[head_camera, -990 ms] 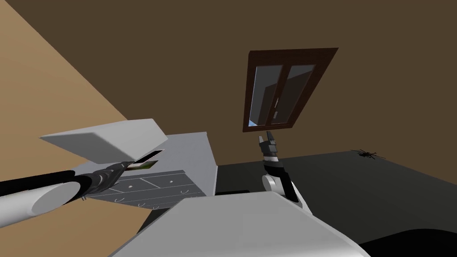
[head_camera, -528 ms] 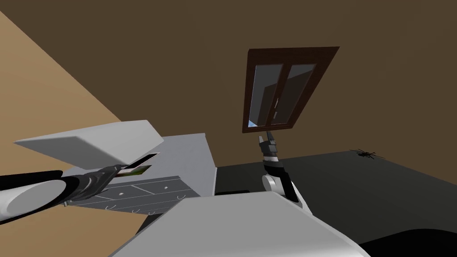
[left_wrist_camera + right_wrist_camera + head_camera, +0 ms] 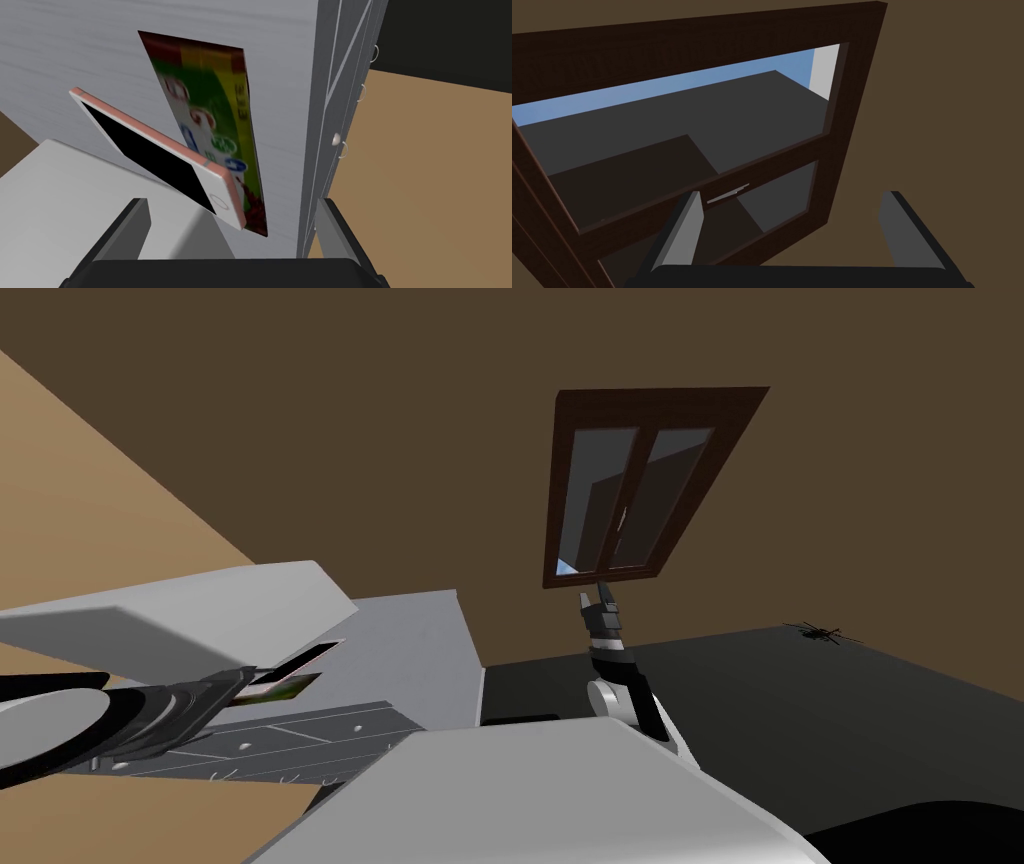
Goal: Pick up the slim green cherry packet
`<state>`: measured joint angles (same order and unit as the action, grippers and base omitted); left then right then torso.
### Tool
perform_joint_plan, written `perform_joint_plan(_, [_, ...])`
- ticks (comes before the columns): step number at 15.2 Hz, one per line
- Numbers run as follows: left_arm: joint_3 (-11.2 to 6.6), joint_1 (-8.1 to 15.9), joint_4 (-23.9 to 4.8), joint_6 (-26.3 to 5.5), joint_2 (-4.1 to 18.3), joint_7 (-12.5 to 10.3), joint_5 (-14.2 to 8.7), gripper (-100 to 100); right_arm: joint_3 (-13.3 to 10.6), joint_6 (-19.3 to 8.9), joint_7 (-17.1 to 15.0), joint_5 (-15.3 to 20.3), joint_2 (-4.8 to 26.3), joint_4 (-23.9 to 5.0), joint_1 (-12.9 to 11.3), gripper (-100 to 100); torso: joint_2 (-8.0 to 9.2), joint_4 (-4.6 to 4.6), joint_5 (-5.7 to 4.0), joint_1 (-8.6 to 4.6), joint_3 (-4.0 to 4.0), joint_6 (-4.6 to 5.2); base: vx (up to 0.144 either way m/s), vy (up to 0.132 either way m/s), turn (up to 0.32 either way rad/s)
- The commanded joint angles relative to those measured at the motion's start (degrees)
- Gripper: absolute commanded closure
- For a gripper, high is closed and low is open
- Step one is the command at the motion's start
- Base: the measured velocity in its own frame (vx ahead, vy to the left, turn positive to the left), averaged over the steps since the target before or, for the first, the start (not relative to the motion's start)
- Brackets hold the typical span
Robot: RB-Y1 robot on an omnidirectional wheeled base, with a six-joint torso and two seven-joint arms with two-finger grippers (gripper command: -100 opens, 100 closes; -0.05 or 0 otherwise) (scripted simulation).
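Note:
The slim cherry packet, green with red and yellow print, lies flat on the grey dresser top close to its front edge. A pink-edged phone with a black screen rests slanted across the packet's near end. My left gripper is open just short of that end, one finger by the white box, the other at the dresser's edge. In the head view the left gripper reaches the packet under the phone. My right gripper is open and held up by the window, seen in the head view as the right gripper.
A large white box sits on the dresser beside the phone. The dresser's drawer front with ring handles drops to a tan floor. Brown walls stand behind.
The head view has shifted, sliding the dresser and box left and down. My left gripper stays at the packet's near end, still open. The right arm has not moved.

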<state>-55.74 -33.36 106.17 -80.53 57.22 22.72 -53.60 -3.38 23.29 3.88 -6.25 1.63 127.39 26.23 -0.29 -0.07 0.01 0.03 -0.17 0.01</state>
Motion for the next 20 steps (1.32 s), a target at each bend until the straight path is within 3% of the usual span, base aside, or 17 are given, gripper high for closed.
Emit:
perform_joint_plan(1, [-1.23, -0.41, -1.24, -2.86, 1.21, 0.97, -1.81, -100, 0.0, 0.0, 0.0, 0.0, 0.0, 0.0, 0.0, 0, 0.0, 0.0, 0.0, 0.0, 0.0, 0.0, 0.083, -0.004, -0.026])
perform_joint_plan(3, [-1.23, -0.41, -1.24, -5.14, 1.21, 0.97, -1.81, -100, 0.0, 0.0, 0.0, 0.0, 0.0, 0.0, 0.0, 0, -0.05, -0.01, -0.01, -0.03, -0.03, 0.0, 0.08, 0.002, -0.02])
perform_joint_plan(4, [-2.22, -0.8, -2.3, -6.5, 2.13, 1.79, -3.35, -100, 0.0, 0.0, 0.0, 0.0, 0.0, 0.0, 0.0, 0, -0.02, 0.0, 0.0, -0.02, -0.01, 0.0, 0.079, 0.008, -0.027])
perform_joint_plan(7, [-2.22, -0.8, -2.3, -8.72, 2.13, 1.79, -3.35, -100, 0.0, 0.0, 0.0, 0.0, 0.0, 0.0, 0.0, 0, -0.02, -0.01, 0.0, 0.0, -0.01, 0.0, 0.068, 0.006, -0.014])
perform_joint_plan(8, [-3.07, -1.19, -3.32, -10.82, 2.93, 2.55, -4.8, -100, 0.0, 0.0, 0.0, 0.0, 0.0, 0.0, 0.0, 0, 0.06, 0.01, 0.0, 0.0, 0.03, -0.01, 0.061, 0.014, -0.02])
perform_joint_plan(13, [-3.79, -1.57, -4.28, -15.2, 3.6, 3.26, -6.14, -100, 0.0, 0.0, 0.0, 0.0, 0.0, 0.0, 0.0, 0, 0.01, 0.01, 0.01, 0.03, 0.01, 0.0, 0.069, 0.015, -0.02])
perform_joint_plan(20, [-5.66, -2.84, -7.23, -24.3, 5.27, 5.41, -10.09, -100, 0.0, 0.0, 0.0, 0.0, 0.0, 0.0, 0.0, 0, -0.03, -0.01, 0.03, 0.09, -0.02, 0.0, 0.082, 0.028, -0.019])
